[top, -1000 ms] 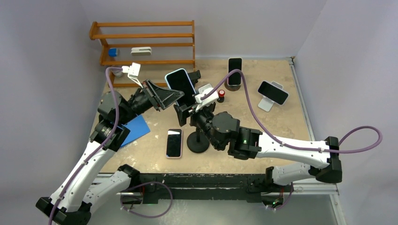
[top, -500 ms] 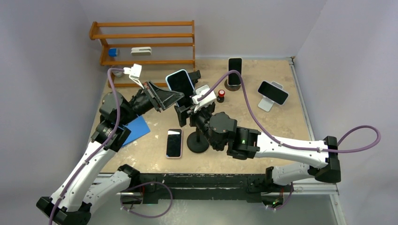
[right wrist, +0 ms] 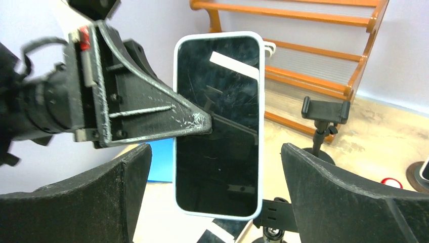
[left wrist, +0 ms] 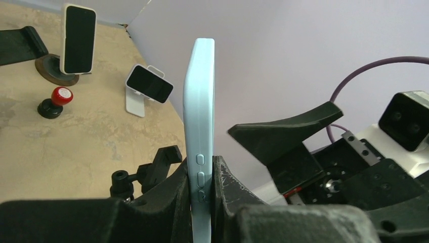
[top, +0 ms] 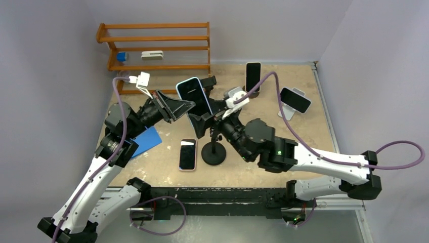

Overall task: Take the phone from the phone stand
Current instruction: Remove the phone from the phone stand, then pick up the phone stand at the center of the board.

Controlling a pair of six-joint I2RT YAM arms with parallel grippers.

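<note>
Phone (right wrist: 217, 124) on end, screen toward right gripper (right wrist: 215, 152)

Upright pale-blue phone (top: 194, 93), dark screen, just above black phone stand (top: 213, 153).

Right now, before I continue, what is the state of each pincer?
Left pincer: closed, holding the phone.
Right pincer: open, holding nothing; its fingers stand just short of the phone without touching it.
</note>
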